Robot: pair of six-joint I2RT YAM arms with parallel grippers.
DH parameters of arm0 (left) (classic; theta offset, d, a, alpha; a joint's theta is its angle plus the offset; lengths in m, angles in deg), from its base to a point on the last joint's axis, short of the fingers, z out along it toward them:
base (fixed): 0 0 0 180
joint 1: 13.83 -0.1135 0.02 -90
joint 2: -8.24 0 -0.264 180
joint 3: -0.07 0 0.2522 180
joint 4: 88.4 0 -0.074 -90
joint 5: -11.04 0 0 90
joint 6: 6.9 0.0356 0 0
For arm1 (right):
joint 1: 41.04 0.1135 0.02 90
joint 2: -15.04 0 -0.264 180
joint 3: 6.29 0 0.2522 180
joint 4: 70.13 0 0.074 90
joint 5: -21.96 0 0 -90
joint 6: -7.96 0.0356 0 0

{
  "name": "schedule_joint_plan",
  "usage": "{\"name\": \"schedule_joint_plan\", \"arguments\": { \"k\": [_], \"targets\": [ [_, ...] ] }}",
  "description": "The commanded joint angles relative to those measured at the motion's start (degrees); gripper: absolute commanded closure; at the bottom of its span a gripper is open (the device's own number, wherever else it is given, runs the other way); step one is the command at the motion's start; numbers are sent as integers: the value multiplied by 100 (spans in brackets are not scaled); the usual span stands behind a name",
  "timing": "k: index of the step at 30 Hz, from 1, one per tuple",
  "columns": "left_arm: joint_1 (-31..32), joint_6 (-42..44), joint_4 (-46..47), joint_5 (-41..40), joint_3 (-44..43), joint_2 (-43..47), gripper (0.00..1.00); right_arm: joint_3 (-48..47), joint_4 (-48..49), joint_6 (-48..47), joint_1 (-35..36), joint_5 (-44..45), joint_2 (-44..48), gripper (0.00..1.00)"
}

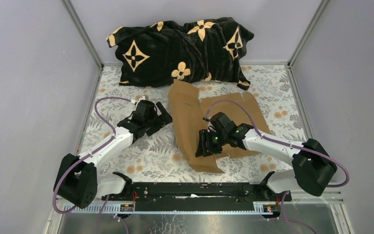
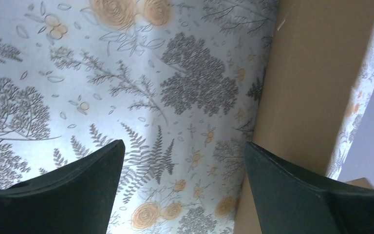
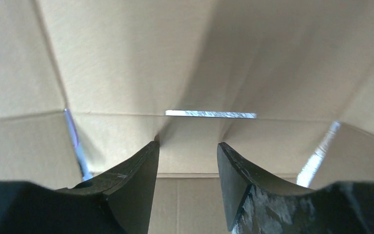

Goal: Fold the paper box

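The paper box (image 1: 243, 109) is a brown die-cut cardboard sheet lying on the table right of centre. Its left panel (image 1: 187, 107) is tilted up along a crease. My right gripper (image 1: 203, 147) rests over the sheet's near-left part. In the right wrist view its jaws (image 3: 188, 145) stand partly apart, tips close to the cardboard (image 3: 126, 58), with nothing between them. A narrow slot (image 3: 209, 114) is cut along a fold just beyond. My left gripper (image 1: 167, 117) is wide open just left of the raised panel (image 2: 311, 73), and only tablecloth shows between its fingers (image 2: 185, 146).
A black blanket with gold flower motifs (image 1: 180, 48) is heaped along the back wall, touching the sheet's far edge. The floral tablecloth (image 1: 141, 156) covers the table. Grey walls close in both sides, and the arms' mounting rail (image 1: 195, 190) runs along the near edge.
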Motion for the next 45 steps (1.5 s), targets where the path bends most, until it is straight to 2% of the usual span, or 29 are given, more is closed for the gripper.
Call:
{"name": "schedule_joint_plan", "arguments": {
  "k": [1,6,10,17,22,24,28,32,36,38,43,45],
  "targets": [
    [-41,67,68,-101,-575,-285,1,-327,904,496,166,-216,-389,45],
    [-33,95,59,-36,-1103,-706,1,-1127,832,429,166,-59,-988,43],
    [-24,89,63,23,-1459,-982,1,-1565,573,341,-31,156,-858,39],
    [24,32,113,23,-1761,-1236,1,-1036,502,294,-1488,49,11,33],
    [153,-2,138,23,-1987,-1428,1,-838,-81,-173,-2329,475,89,32],
    [186,31,117,23,-2039,-1486,1,-629,24,-245,-2566,521,26,32],
    [-95,190,20,-81,-1843,-1309,1,-546,25,-483,-2621,451,-234,33],
    [-793,286,227,688,-1306,-1194,1,-474,85,-663,-2621,371,-325,35],
    [-876,556,290,1041,-1075,-1287,1,-491,63,-784,-2617,348,-417,36],
    [-882,612,608,1262,-799,-1282,7,-493,75,-800,-2616,285,-469,36],
    [-885,830,1678,2066,-135,-1462,38,-448,131,-817,-2616,198,-569,36],
    [-885,847,2023,2283,85,-1514,42,-439,145,-814,-2618,169,-607,36]
  ]
}}
